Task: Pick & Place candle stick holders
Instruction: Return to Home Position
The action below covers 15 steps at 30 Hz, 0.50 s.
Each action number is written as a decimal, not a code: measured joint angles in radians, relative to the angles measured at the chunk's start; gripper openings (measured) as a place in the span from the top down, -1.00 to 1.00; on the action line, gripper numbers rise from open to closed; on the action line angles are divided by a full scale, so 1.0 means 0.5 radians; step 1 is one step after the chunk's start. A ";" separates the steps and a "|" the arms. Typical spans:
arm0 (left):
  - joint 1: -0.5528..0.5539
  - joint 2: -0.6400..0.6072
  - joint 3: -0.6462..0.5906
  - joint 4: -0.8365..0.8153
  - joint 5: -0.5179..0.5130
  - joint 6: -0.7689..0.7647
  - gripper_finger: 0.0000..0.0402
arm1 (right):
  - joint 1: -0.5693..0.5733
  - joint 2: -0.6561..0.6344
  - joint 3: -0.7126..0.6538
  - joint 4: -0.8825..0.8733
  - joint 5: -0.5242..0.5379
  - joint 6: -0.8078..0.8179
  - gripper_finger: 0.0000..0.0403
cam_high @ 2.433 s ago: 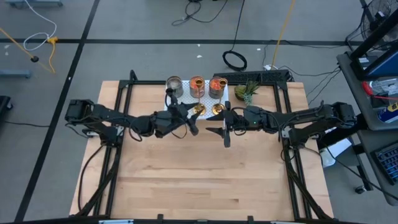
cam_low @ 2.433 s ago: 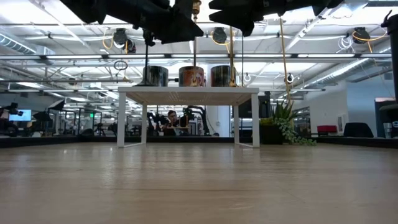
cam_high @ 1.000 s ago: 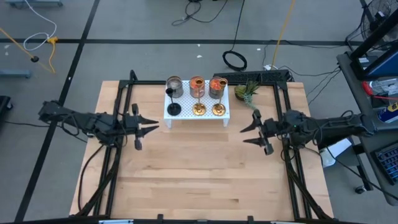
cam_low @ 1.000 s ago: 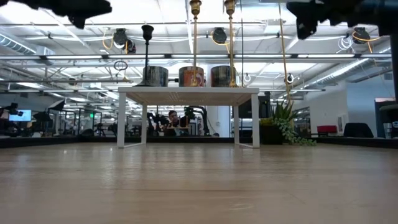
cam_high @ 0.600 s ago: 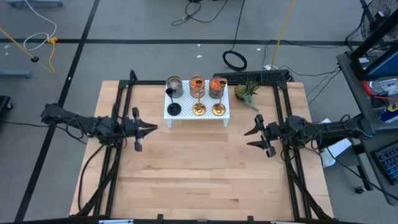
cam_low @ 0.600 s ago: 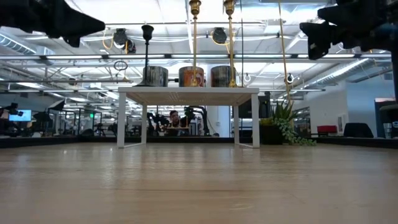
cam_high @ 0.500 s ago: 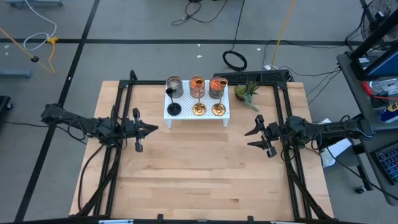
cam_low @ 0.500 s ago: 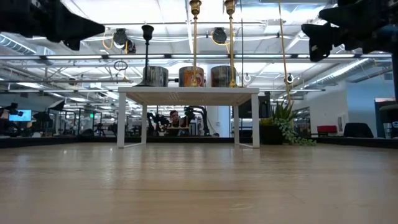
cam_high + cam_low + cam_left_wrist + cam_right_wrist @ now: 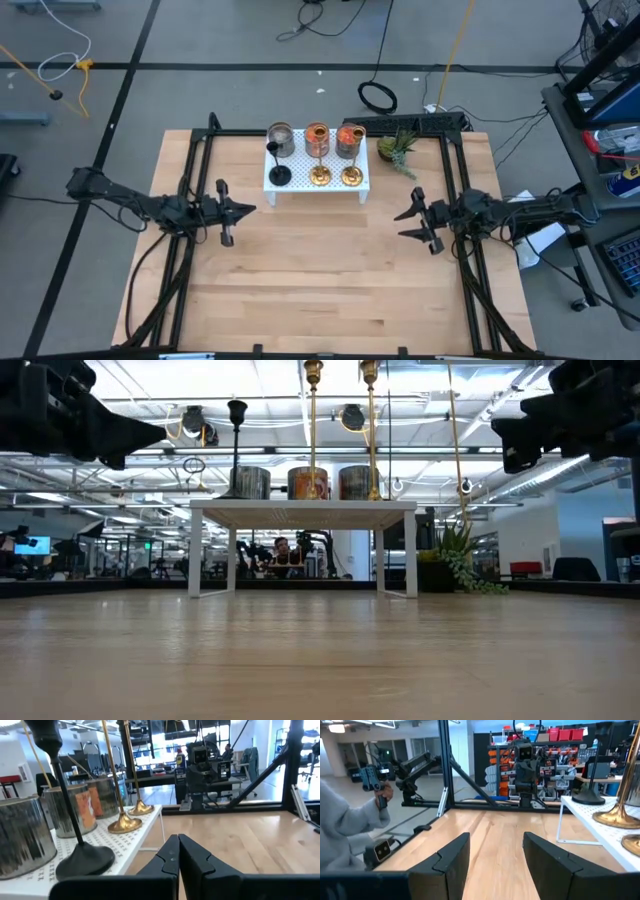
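The candle stick holders stand by their bases on a white perforated stand [image 9: 315, 186] at the table's far middle. In front are a black stemmed one [image 9: 278, 175] and two gold stemmed ones [image 9: 319, 176] [image 9: 350, 176]. Behind them are a grey glass cup [image 9: 281, 138] and two orange cups [image 9: 317, 137] [image 9: 350, 138]. My left gripper [image 9: 247, 208] hovers shut at the table's left, pointing level toward the right, left of and nearer than the stand; nothing is between its fingers [image 9: 176, 842]. My right gripper [image 9: 399, 226] hovers open at the right, pointing left, holding nothing [image 9: 495, 847].
A small green potted plant [image 9: 397, 148] stands right of the stand. Black frame rails [image 9: 195, 180] run along both table sides. A person's grey sleeve [image 9: 345, 827] shows beyond the table's near edge. Bare wood [image 9: 320, 270] spreads between the grippers and toward the near edge.
Both grippers have sunk lower above the table. My left gripper has shut on nothing. My right gripper has drawn back a little toward the table's right edge and stays open. The holders stand unmoved on the stand.
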 joint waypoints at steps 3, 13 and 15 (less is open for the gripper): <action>0.000 0.000 -0.012 -0.007 -0.001 -0.001 0.94 | 0.000 0.000 -0.042 0.006 -0.001 -0.022 0.10; 0.000 0.004 -0.013 -0.020 0.018 -0.031 0.97 | 0.002 -0.005 -0.088 0.051 0.179 -0.085 0.13; 0.000 0.004 -0.013 -0.019 0.017 -0.055 0.93 | 0.001 -0.005 -0.089 0.051 0.313 -0.109 0.19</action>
